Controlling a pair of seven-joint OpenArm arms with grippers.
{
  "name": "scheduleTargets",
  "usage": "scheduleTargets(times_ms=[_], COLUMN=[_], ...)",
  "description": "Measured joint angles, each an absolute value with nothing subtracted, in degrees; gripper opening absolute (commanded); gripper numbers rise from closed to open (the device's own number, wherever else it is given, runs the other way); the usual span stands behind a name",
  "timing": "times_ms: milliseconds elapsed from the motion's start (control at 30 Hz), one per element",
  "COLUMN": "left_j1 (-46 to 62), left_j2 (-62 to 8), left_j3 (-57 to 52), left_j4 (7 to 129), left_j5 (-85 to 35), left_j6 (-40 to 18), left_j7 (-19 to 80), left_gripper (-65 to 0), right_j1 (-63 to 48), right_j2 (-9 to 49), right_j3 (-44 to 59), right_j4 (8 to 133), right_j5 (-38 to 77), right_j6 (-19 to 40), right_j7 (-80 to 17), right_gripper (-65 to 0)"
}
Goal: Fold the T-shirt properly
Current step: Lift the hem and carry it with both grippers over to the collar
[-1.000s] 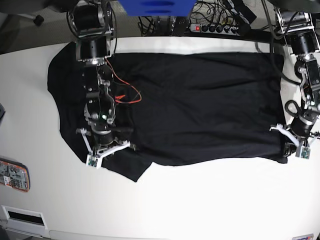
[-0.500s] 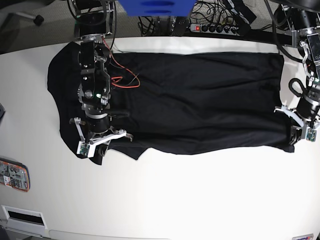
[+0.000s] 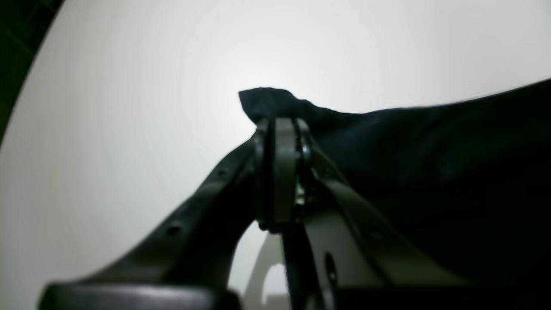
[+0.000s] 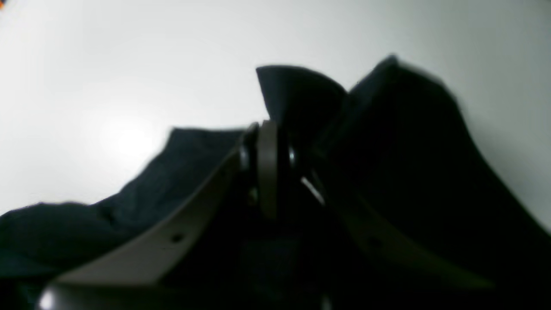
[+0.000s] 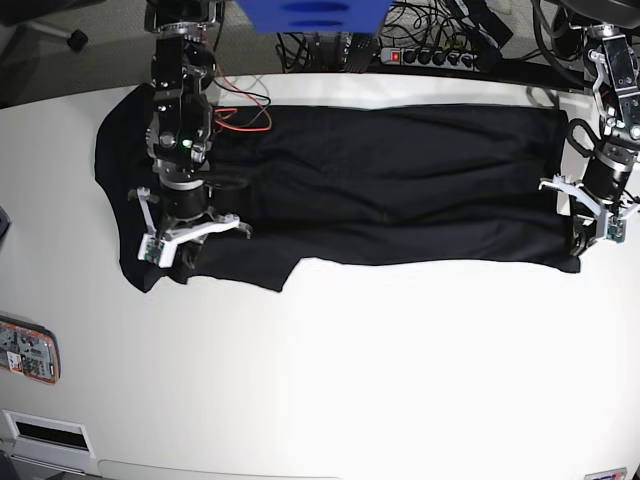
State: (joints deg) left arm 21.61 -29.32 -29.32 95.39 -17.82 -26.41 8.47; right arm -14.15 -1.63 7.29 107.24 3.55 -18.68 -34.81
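The black T-shirt [image 5: 400,180] lies spread across the far half of the white table, its near part doubled back. My right gripper [image 5: 188,246] is over the shirt's left end and is shut on a fold of the black cloth [image 4: 301,94], which bunches up around my right gripper [image 4: 267,129]. My left gripper [image 5: 584,236] is at the shirt's right end. In the left wrist view my left gripper [image 3: 280,125] is shut on a corner of the T-shirt [image 3: 267,101], lifted off the table.
A blue object [image 5: 305,14] and a power strip [image 5: 430,56] with cables sit beyond the far edge. Red wires [image 5: 245,108] run along the right arm. A small device [image 5: 28,352] lies at the table's left edge. Bare white tabletop [image 5: 350,380] fills the near half.
Both grippers have moved toward the table's far edge, drawing the shirt's near hem with them. The black cloth now covers a narrower band.
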Motion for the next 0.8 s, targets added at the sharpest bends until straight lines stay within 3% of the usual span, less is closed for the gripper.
scheduleTargets(times_ms=[433,800], left_j1=[22.6,25.1], left_j2=[-31.0,-29.7], left_j3=[-29.3,-29.3], left_j4=[94.4,94.2], left_j5=[-18.0,-18.0], left_j6=[-26.7,-26.7], left_j7=[7.4,7.4], left_gripper=[-65.0,-65.0], right_j1=[-16.2,-22.9], right_j2=[-1.8,-1.8], right_j3=[15.5,15.7], right_j4=[108.7,109.8], right_j5=[3.7,3.9], right_j6=[-18.1,-18.1], right_j7=[-34.9,-35.4], right_gripper=[-65.0,-65.0])
